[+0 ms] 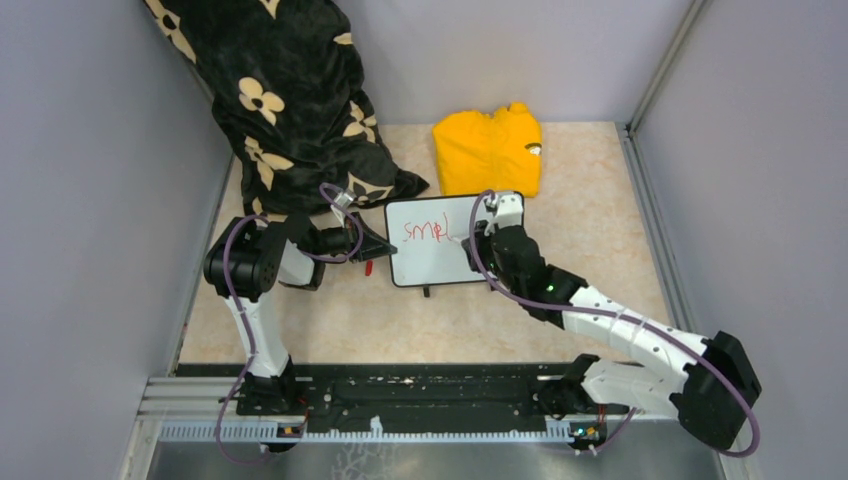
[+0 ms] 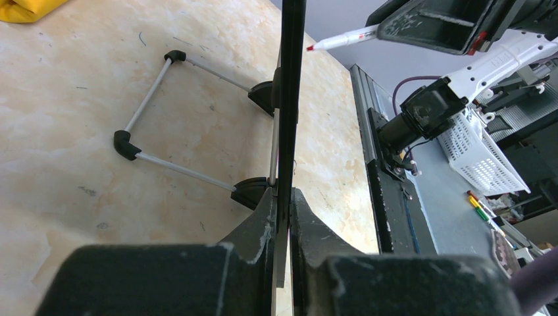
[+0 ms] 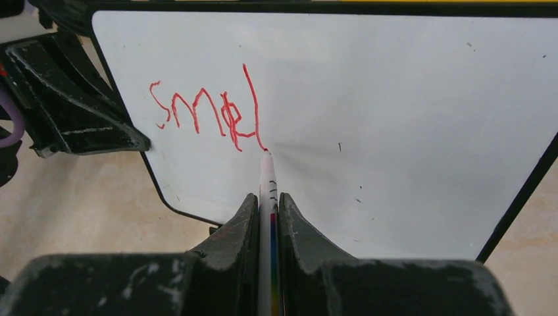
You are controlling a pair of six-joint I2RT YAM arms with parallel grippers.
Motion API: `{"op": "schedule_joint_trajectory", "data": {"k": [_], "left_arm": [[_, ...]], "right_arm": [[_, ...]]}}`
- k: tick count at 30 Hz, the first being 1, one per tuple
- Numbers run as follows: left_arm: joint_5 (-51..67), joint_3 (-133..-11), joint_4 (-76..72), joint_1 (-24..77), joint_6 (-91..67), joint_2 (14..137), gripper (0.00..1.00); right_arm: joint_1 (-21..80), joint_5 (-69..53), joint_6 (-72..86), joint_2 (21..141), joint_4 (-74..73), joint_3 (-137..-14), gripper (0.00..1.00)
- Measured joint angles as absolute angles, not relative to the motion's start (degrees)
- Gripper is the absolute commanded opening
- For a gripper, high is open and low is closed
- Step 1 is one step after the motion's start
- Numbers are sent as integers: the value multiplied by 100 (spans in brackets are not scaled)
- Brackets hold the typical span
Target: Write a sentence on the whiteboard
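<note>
Just behind whiteboard (image 1: 428, 263): yellow garment (image 1: 487, 150), flowered blanket (image 1: 290, 100).

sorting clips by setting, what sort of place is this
Probably a robotics lab test cell: grey partition walls box in the table, a black mounting rail runs along its near edge, and a cluttered bench with a white basket stands just beyond.

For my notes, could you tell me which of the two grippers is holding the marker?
The right gripper: it pinches the marker, tip at the red letters. The left gripper instead clamps the whiteboard by its edge.
</note>
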State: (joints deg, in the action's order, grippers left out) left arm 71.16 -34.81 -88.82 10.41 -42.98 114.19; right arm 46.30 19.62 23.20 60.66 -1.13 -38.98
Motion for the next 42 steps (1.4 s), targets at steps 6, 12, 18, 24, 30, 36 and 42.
{"op": "schedule_joint_trajectory", "data": {"k": [6, 12, 18, 24, 30, 36, 42], "left_arm": [[7118, -3481, -8882, 1041, -4296, 11419, 0], [7120, -3481, -8882, 1041, -4285, 11419, 0], [7120, -3481, -8882, 1041, -4281, 11419, 0], [7120, -3481, -8882, 1041, -4281, 11419, 0], [7120, -3481, -8882, 1041, -4281, 11419, 0], [7118, -3481, -8882, 1041, -4278, 11419, 0], [7118, -3481, -8882, 1041, -4281, 11419, 0]], "right_arm": [[4630, 1962, 2292, 5749, -51, -3900, 0], [4626, 1968, 2239, 5835, 21, -3951, 0], [4624, 2027, 2211, 6080, 113, -4053, 0], [4611, 2171, 2211, 6187, 123, -4062, 0], [4565, 2268, 2213, 6200, 110, -4062, 0], [4554, 2292, 2215, 6189, 82, -4062, 0], [4506, 2298, 2213, 6147, 58, -4062, 0]]}}
